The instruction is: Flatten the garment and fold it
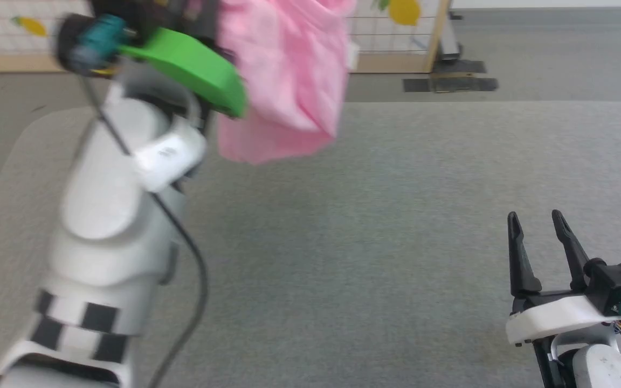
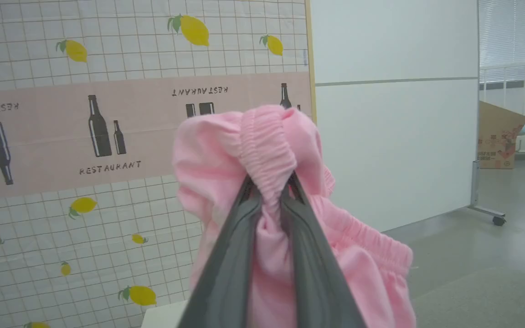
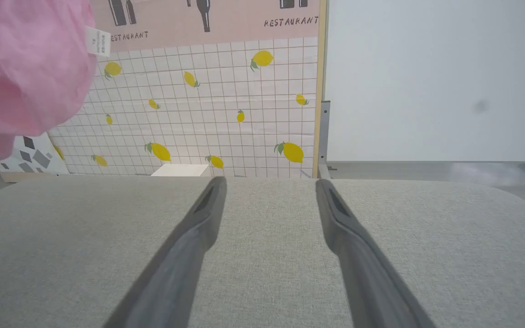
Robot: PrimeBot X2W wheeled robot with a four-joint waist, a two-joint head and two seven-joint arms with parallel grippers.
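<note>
The garment (image 1: 283,81), a light-pink pair of shorts, hangs bunched in the air above the far left of the grey table (image 1: 397,242). In the left wrist view my left gripper (image 2: 271,182) is shut on the garment (image 2: 253,146) at its gathered elastic waistband, and the cloth droops around the fingers. The fingers themselves are out of frame above the head view. My right gripper (image 1: 536,216) is held above the near right of the table, open and holding nothing. The right wrist view shows my right gripper (image 3: 270,182) over bare table, with the garment (image 3: 25,68) and its white label at the upper left.
A lemon-and-bottle patterned screen (image 2: 107,114) stands beyond the table's far edge, with a white wall panel (image 2: 394,114) on castors beside it. A cardboard box (image 2: 499,136) sits far off on the floor. A small white block (image 3: 180,170) lies behind the table.
</note>
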